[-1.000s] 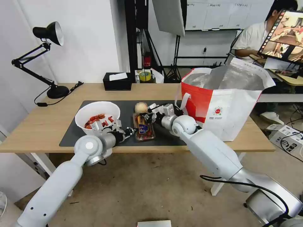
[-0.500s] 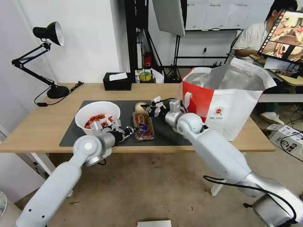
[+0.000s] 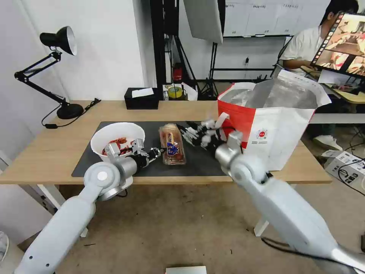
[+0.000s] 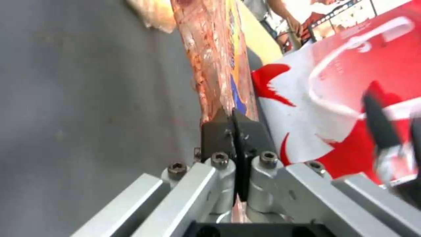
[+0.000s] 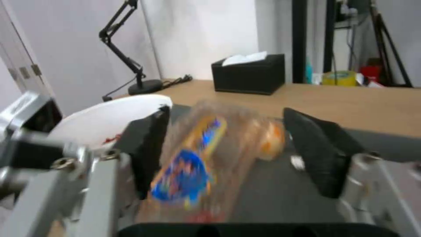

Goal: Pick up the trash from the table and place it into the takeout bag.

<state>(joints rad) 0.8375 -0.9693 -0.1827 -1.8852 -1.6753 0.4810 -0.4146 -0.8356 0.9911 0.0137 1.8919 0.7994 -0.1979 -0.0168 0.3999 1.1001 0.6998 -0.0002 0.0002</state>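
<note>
Left pincer point(image 4: 235, 128) is clamped on just the clear box point(image 3: 173, 144) rim while right pincer point(image 5: 228, 148), jaws apart, hovers beside it: thin grip, so box could slip or tip scraps onto the mat point(image 3: 197, 160).

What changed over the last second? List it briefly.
The right gripper, open, pulled back from the ball toward the bag. The left gripper, shut on the box's edge, tipped it up off the mat. Bowl and bag stayed put.
</note>
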